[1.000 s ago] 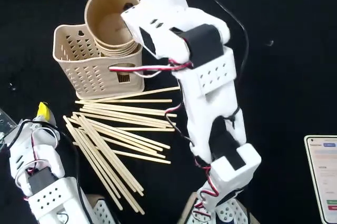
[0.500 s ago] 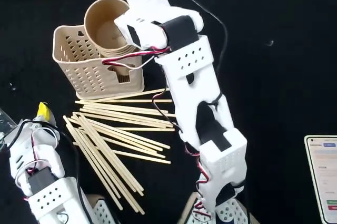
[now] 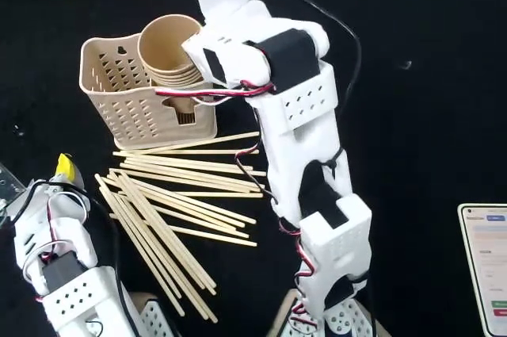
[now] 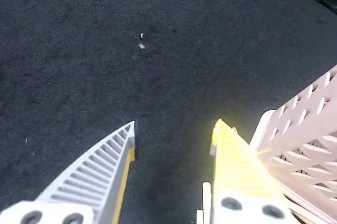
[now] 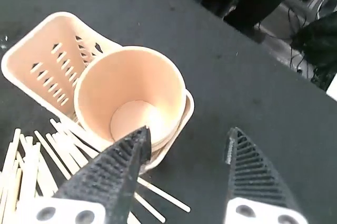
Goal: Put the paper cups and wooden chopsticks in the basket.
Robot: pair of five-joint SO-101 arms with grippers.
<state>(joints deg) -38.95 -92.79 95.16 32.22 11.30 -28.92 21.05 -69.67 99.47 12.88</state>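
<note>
Well right of chopsticks [image 3: 190, 166], a phone [image 3: 485, 266]

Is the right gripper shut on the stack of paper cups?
No: the right gripper is open, fingers wide apart, while the paper cups stand in the basket.

Bright, even light falls from overhead in the high view. The black surface [image 3: 428, 115] swallows it, so hardly any cast shadow reads on the cloth. The white arm [image 3: 301, 115] at the centre of the frame glares on its upward faces. The chopsticks [image 3: 174, 194] at lower left are evenly lit, and a screen [image 3: 485, 266] at the right edge glows. In the left wrist view the surface looks greyer, and lint specks [image 4: 141, 41] catch the light. In the right wrist view the paper cups [image 5: 131, 108] have a floor brighter than their inner walls. The room behind [image 5: 263, 2] is dim.
</note>
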